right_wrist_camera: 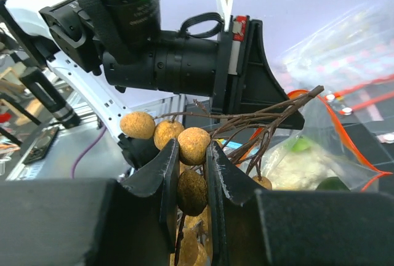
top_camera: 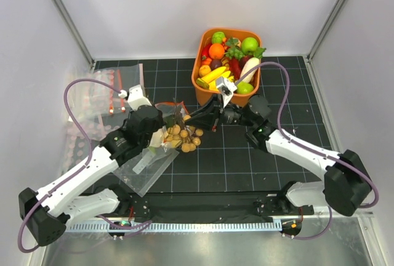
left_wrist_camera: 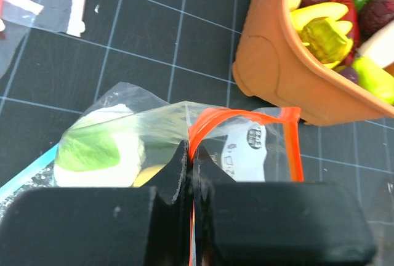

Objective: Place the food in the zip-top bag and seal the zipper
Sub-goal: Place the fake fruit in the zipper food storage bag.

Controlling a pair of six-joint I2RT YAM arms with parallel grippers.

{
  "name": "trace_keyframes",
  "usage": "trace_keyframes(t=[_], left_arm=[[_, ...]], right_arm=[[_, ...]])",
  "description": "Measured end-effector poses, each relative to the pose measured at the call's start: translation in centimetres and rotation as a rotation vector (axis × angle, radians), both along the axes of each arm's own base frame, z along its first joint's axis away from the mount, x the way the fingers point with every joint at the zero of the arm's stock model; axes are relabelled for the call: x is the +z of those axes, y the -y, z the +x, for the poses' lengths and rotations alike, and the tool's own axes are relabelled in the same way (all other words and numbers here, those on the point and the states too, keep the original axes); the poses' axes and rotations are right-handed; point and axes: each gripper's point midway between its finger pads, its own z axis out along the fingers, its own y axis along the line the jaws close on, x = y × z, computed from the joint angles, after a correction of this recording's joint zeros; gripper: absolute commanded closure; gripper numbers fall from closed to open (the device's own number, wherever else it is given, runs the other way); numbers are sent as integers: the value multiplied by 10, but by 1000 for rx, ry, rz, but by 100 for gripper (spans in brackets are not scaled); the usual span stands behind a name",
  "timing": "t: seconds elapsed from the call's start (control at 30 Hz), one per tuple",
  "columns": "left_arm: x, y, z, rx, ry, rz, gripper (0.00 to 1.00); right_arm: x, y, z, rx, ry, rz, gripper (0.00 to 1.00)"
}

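Top external: zip-top bag (top_camera: pixel 149 169) lies left of centre on black grid mat (top_camera: pixel 295 93), mouth lifted toward orange basket (top_camera: pixel 200 75). Left gripper (left_wrist_camera: pixel 191 155) closed tight, pinching red-orange zipper (left_wrist_camera: pixel 294 149) at mouth edge. Cauliflower (left_wrist_camera: pixel 98 155) inside bag. Right gripper (right_wrist_camera: pixel 192 161) narrow, clamped on brown-ball cluster (right_wrist_camera: pixel 194 144) at bag mouth, twigs sticking out. Basket just beyond. Open mat right and near side. Spare bags (top_camera: pixel 92 103) far left.

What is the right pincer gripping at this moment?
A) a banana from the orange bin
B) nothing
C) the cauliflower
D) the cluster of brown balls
D: in the right wrist view, the right pincer has its jaws closed on the cluster of brown balls, with one ball wedged between them.
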Motion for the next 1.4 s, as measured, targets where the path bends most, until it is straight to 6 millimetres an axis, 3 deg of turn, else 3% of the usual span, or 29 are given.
trace_keyframes(t=[0.2, 0.37, 0.7, 1.0, 1.13, 1.27, 1.3, 1.33, 1.4], left_arm=[[14, 7, -10, -63, 16, -63, 100], [17, 22, -17, -151, 5, -112, 99], [24, 31, -27, -224, 7, -156, 98], [28, 28, -30, -220, 16, -160, 97], [24, 25, -30, -211, 7, -148, 97], [22, 24, -30, -204, 1, -141, 97], [23, 24, -30, -204, 2, -141, 97], [23, 23, -30, -203, 2, -140, 97], [23, 23, -30, -203, 2, -140, 97]], right_arm=[[-6, -14, 9, 40, -61, 38, 99], [-21, -24, 28, -4, -131, 39, 99], [-26, -15, 65, -251, -79, 11, 99], [-74, -30, 42, -293, 132, -270, 96], [-95, -35, 30, -279, 232, -401, 83], [-100, -41, 26, -257, 297, -476, 51], [-101, -43, 27, -254, 307, -484, 36], [-103, -43, 27, -250, 306, -495, 27], [-107, -42, 27, -245, 319, -513, 22]])
